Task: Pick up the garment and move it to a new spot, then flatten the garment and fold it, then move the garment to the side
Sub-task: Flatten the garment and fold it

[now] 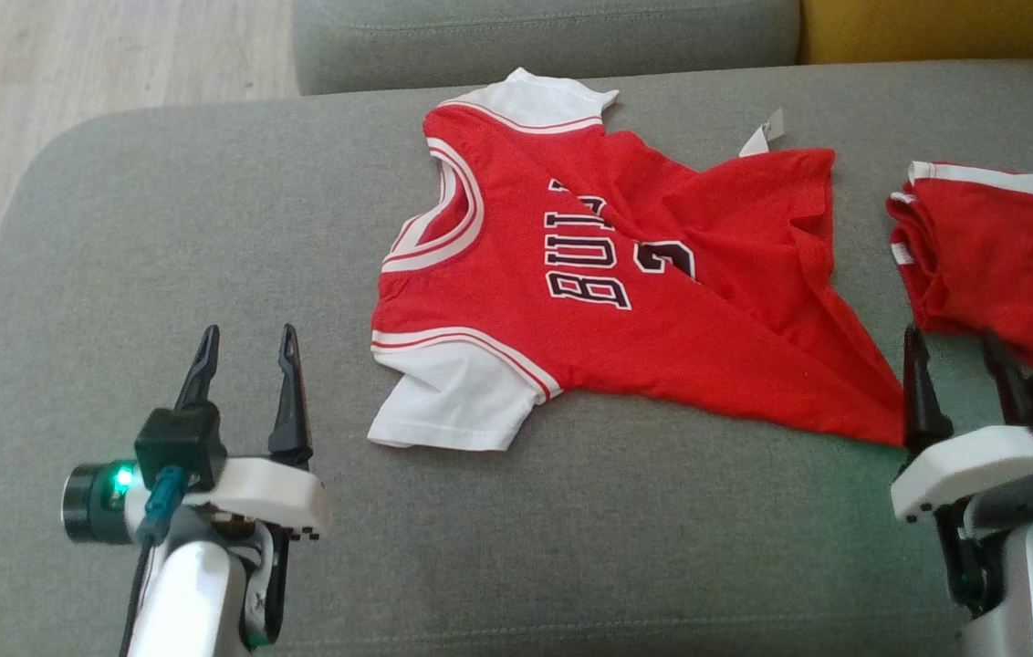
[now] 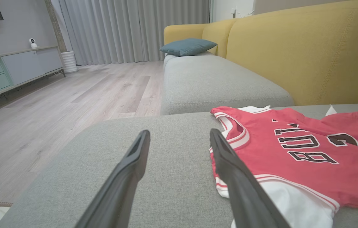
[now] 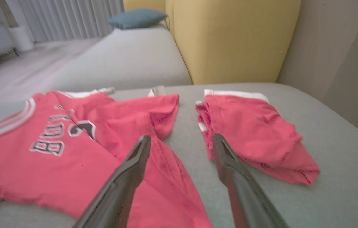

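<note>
Left gripper [image 1: 246, 334]: lower left in head view, fingers pointing up, parted, holding nothing.
Right gripper [image 1: 953, 336]: lower right, fingers pointing up, parted, holding nothing, arm cut by edge.

Lettering on the red jersey [image 1: 662, 356]
"BUL" is read in black, white-edged capitals; the numeral [image 1: 660, 261] beside it is partly hidden by a fold.

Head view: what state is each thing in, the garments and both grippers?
Jersey, lying front up, lower half creased and folded over, not flat.
Second red garment, loosely bunched, apart from the jersey.
Left gripper, open, empty.
Right gripper, open, empty, by the jersey's hem corner.
</note>
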Robot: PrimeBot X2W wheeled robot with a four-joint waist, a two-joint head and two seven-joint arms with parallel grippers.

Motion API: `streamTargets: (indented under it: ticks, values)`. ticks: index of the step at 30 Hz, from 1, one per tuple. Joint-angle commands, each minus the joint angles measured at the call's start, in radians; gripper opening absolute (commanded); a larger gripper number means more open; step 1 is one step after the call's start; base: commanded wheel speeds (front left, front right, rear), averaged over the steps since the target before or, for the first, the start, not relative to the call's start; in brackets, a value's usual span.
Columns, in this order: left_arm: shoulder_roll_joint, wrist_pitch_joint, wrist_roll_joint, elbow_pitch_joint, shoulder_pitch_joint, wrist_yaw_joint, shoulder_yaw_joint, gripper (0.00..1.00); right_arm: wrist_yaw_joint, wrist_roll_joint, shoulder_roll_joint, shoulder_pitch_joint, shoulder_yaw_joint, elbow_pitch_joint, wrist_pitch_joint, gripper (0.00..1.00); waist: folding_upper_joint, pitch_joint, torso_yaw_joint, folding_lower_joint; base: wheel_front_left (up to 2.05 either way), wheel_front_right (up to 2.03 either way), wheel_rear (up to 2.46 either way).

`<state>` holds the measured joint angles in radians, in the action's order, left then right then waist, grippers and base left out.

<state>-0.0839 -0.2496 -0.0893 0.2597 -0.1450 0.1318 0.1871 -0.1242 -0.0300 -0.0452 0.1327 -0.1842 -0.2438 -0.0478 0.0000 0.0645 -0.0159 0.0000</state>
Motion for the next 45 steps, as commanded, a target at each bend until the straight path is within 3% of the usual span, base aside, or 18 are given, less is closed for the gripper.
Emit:
streamTargets:
  ticks: [1,8,12,21,45]
  values:
    - [-0.005,-0.012,0.007,-0.029,-0.023,-0.002,-0.026,1.0,-0.007,-0.022,-0.006,0.035,0.033,0.05,0.047,1.0,0.0,-0.004,0.005,0.0,0.0,0.0,0.0]
    - [-0.001,-0.012,-0.003,-0.01,-0.008,-0.022,-0.009,1.0,-0.007,-0.082,-0.005,0.013,0.005,0.117,0.194,1.0,0.0,-0.006,0.013,0.0,0.0,0.0,0.0]
    - [-0.003,-0.007,-0.012,0.034,-0.009,-0.057,0.015,1.0,-0.007,-0.084,-0.005,0.01,0.006,0.125,0.203,1.0,0.0,0.001,0.012,0.0,0.0,0.0,0.0]
    - [-0.018,0.107,-0.008,0.155,-0.039,-0.117,0.078,1.0,-0.007,-0.084,-0.005,0.015,0.037,0.117,0.206,1.0,0.0,0.018,-0.004,0.0,0.0,0.0,0.0]
    - [-0.023,0.221,-0.007,0.41,-0.174,-0.124,0.128,1.0,-0.007,-0.078,-0.005,0.041,0.024,0.113,0.218,1.0,0.0,0.064,-0.087,0.0,0.0,0.0,0.0]
